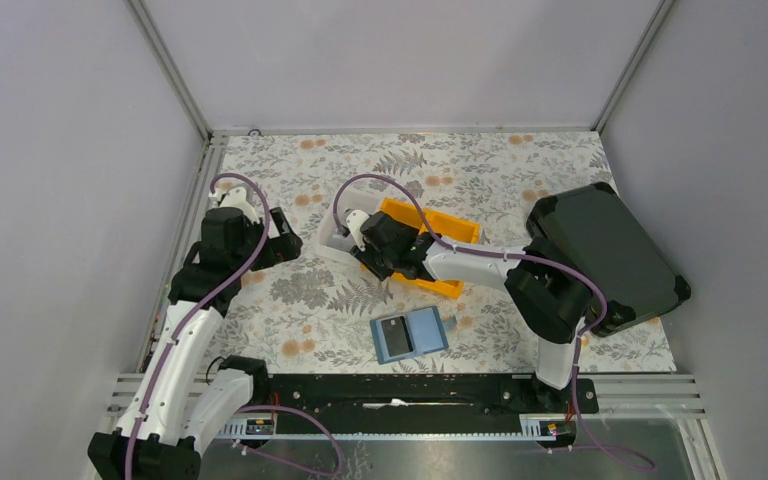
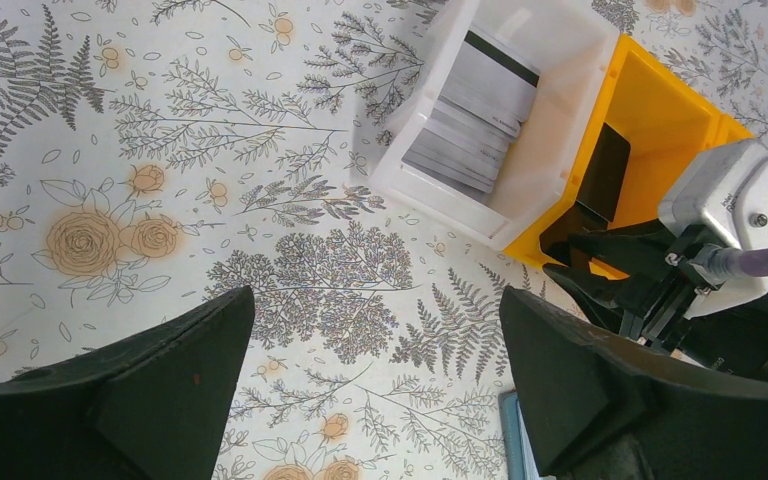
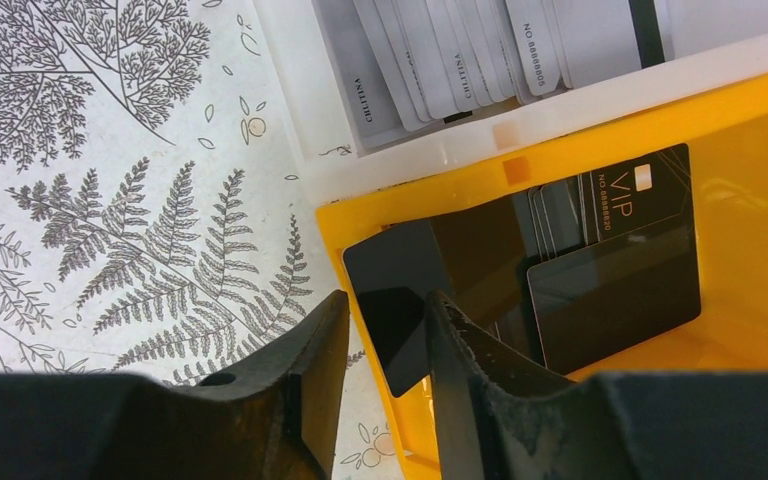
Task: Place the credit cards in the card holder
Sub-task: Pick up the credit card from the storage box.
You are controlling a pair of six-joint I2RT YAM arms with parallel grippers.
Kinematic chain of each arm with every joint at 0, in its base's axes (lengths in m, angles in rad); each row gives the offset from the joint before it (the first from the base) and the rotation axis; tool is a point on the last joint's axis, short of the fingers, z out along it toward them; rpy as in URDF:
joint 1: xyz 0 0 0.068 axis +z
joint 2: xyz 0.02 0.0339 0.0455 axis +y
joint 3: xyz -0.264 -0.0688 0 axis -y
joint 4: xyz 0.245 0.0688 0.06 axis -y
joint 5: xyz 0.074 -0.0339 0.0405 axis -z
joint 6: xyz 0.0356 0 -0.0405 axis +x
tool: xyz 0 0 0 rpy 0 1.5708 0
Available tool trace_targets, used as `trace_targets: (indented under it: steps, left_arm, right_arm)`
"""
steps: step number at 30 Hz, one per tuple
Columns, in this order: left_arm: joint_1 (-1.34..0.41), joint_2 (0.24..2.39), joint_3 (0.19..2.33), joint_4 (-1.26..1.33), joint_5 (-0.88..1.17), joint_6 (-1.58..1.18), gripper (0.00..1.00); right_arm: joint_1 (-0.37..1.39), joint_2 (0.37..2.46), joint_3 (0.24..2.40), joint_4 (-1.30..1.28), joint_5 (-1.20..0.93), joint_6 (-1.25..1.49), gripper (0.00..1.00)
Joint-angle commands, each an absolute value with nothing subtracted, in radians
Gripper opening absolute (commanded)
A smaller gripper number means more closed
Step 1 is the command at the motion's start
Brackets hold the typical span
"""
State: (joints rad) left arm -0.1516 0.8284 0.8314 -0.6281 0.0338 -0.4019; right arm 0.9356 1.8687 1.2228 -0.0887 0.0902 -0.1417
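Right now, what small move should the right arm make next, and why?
Probably close the right claw on the tilted black plastic card: it stands between the parted fingers, at the wall of the orange plastic bin, seemingly not yet pinched.

A plain, evenly lit booth
A table topped with white cloth printed in grey ferns and orange roses (image 1: pixel 290 290) stands between plain lilac-grey walls (image 1: pixel 60 150) and slanting silver metal posts (image 1: pixel 170 70).
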Motion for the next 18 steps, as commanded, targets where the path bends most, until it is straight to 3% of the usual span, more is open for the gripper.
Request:
trace_targets:
  steps: [1, 10, 18]
  left_arm:
    - [-0.137, 0.818, 0.842, -0.575, 0.072, -0.411, 0.99]
    - [-0.126, 0.809, 0.835, -0.569, 0.090, -0.410, 0.99]
    - [-0.126, 0.770, 0.802, -0.491, 0.266, -0.393, 0.99]
  right_arm:
    - [0.933, 1.857, 1.252, -0.110, 0.083, -0.157, 0.39]
    - [0.933, 1.796, 1.212, -0.064, 0.149, -0.174, 0.21]
    - [0.933, 1.672, 1.132, 0.075, 0.331, -0.189, 0.00]
